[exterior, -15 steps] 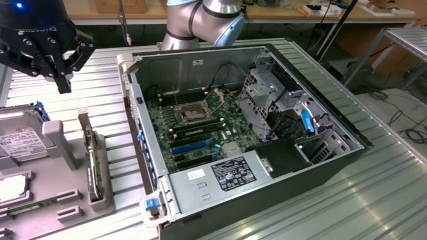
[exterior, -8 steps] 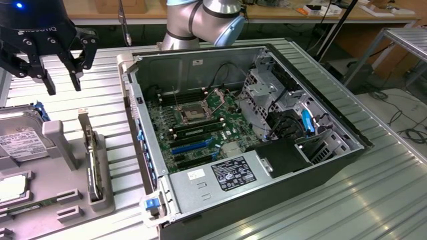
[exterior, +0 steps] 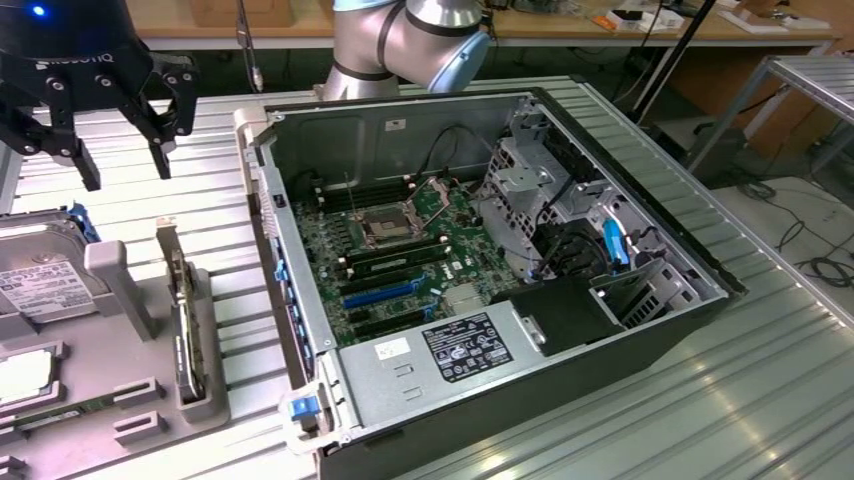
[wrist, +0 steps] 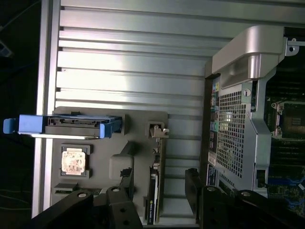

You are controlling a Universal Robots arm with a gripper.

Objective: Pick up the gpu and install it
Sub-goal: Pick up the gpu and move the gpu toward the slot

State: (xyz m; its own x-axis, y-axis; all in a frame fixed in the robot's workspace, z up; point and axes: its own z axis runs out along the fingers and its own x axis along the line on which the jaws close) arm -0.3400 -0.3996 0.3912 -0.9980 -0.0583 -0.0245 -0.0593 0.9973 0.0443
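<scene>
1. The graphics card [exterior: 184, 320] stands on its thin edge in a slot of the grey tray [exterior: 214, 410]. It sits on the ribbed metal surface [exterior: 747, 400], to the exterior view's left of the open computer case [exterior: 641, 330], and is not yet lifted.
2. My read on handling: it looks light and stiff but delicate, a bare board thin as a blade. The upper edge near the silver end bracket [wrist: 158, 131] looks the safest place to hold. Pinch across the flat faces, gently.
3. The gripper [exterior: 127, 175] hangs well above the tray with its jaws wide apart, holding nothing. In the wrist view the card runs between the two fingers.
4. Hard to see: the card's lower edge is sunk in the slot. Both faces are unreadable edge-on, and one end is cut off behind the gripper body.
5. The hard drive [exterior: 40, 285] lies beside it in the same tray.
</scene>
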